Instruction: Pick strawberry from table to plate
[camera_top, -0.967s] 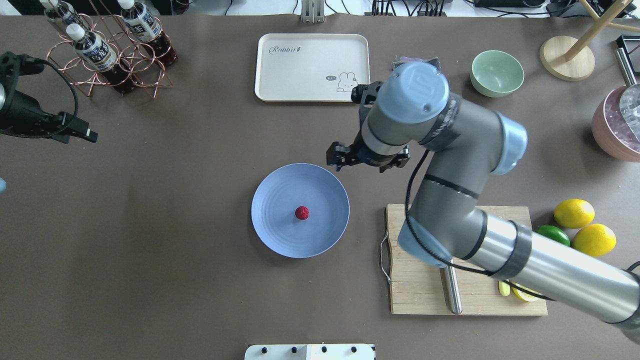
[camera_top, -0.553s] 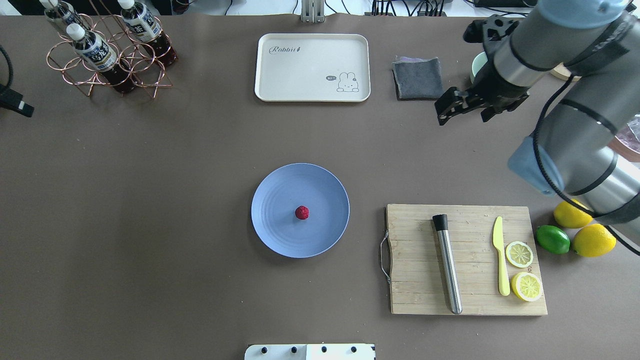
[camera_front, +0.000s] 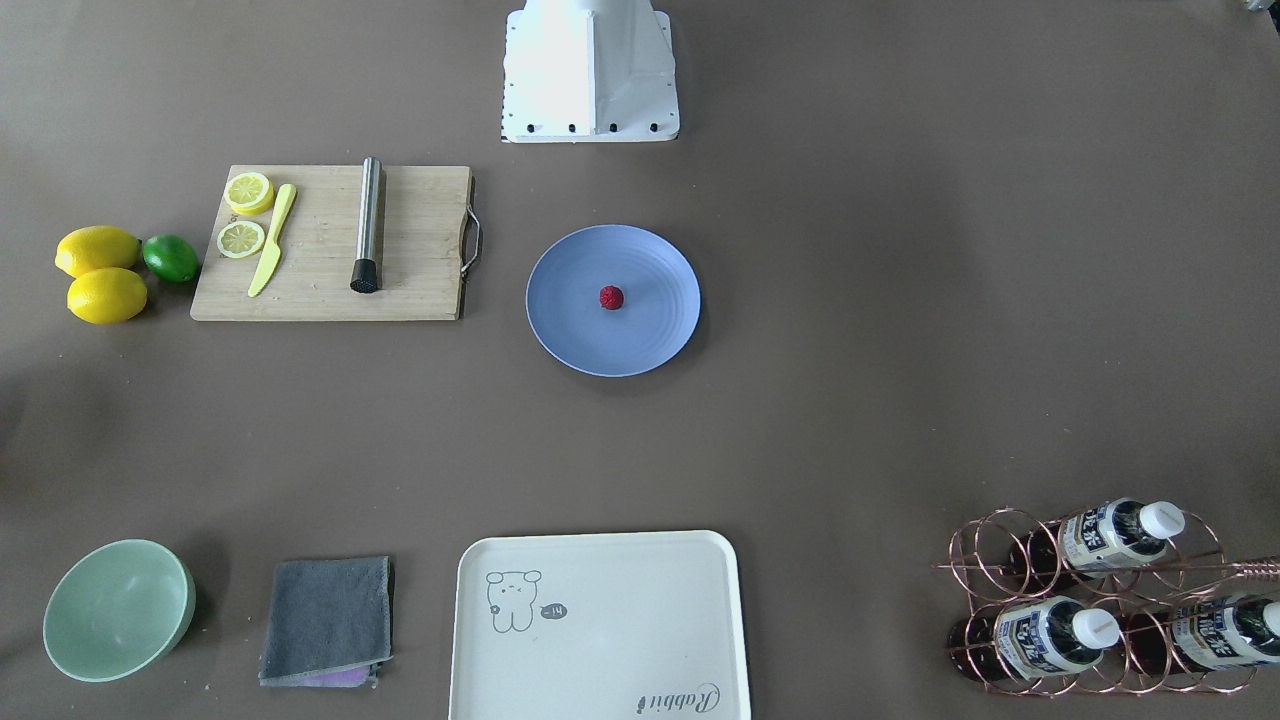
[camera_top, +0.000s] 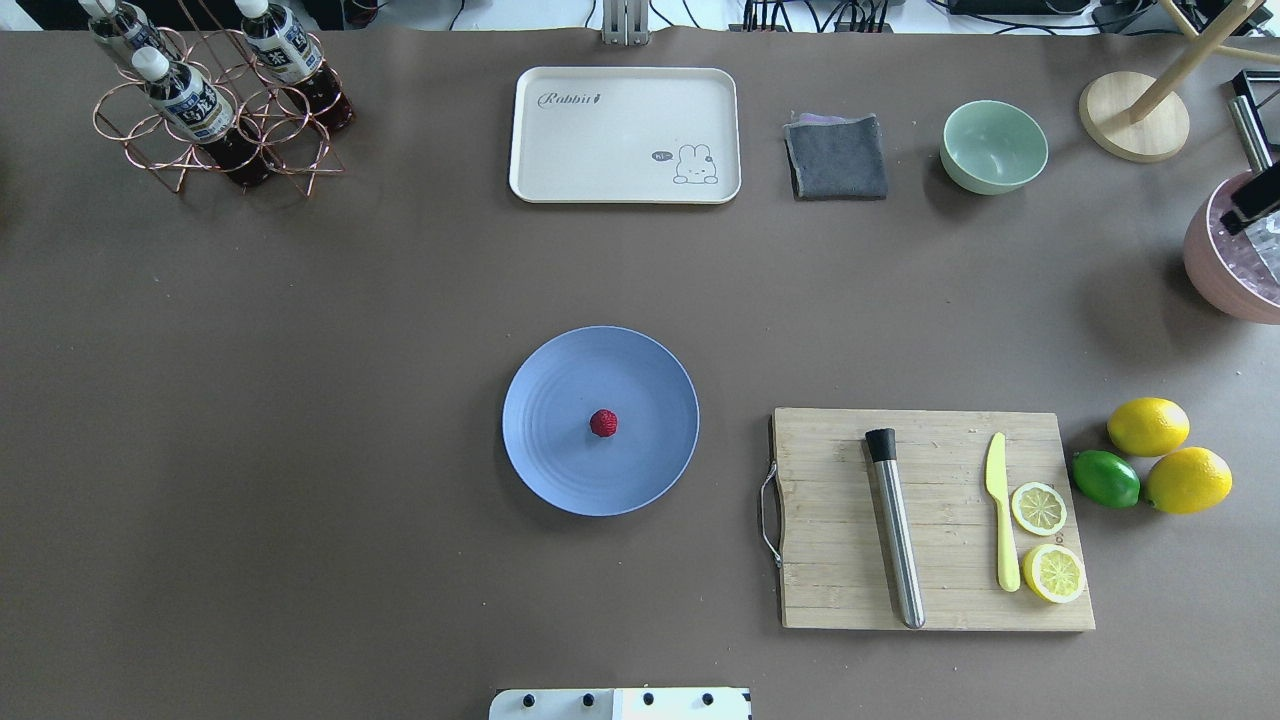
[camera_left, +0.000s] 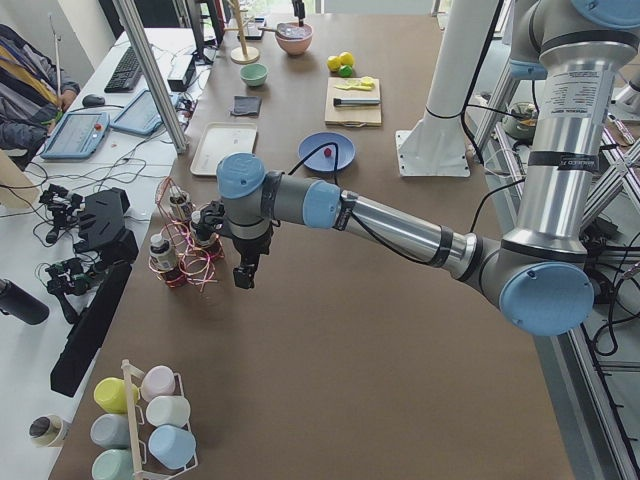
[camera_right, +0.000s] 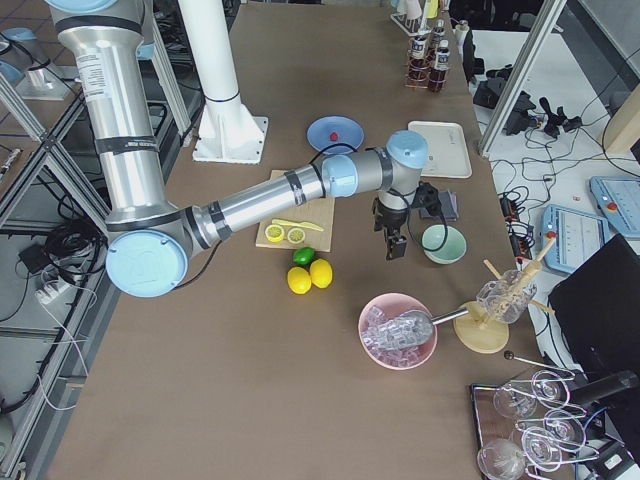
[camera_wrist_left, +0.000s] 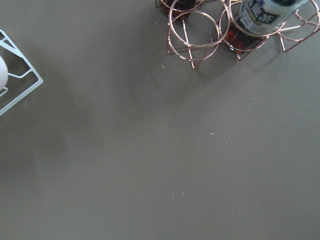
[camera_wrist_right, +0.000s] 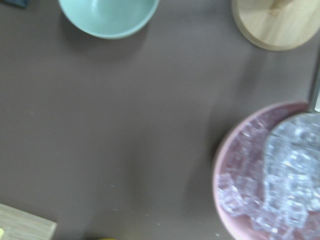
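The small dark red strawberry (camera_top: 603, 423) (camera_front: 611, 297) lies near the middle of the round blue plate (camera_top: 560, 470) (camera_front: 580, 340), on the grey-brown table (camera_top: 300, 400). No gripper is near it. My left gripper (camera_left: 243, 275) hangs over the table beside the copper bottle rack, far from the plate (camera_left: 315, 160). My right gripper (camera_right: 392, 248) hangs between the green bowl and the cutting board. Only a dark sliver (camera_top: 1256, 206) of it shows at the overhead view's right edge. Neither wrist view shows fingers, but both grippers are open.
A cutting board (camera_top: 940, 600) with a steel rod, a yellow knife and lemon slices lies right of the plate, with lemons (camera_top: 1148, 426) and a lime beyond it. At the far edge stand a cream tray (camera_top: 600, 150), a grey cloth (camera_top: 837, 157), a green bowl (camera_top: 993, 146) and the bottle rack (camera_top: 215, 110). A pink bowl of ice (camera_wrist_right: 270, 175) sits at the right.
The right arm has swung from beside the plate out past the overhead view's right edge. The left gripper has left that view on the left. The strawberry has not moved.
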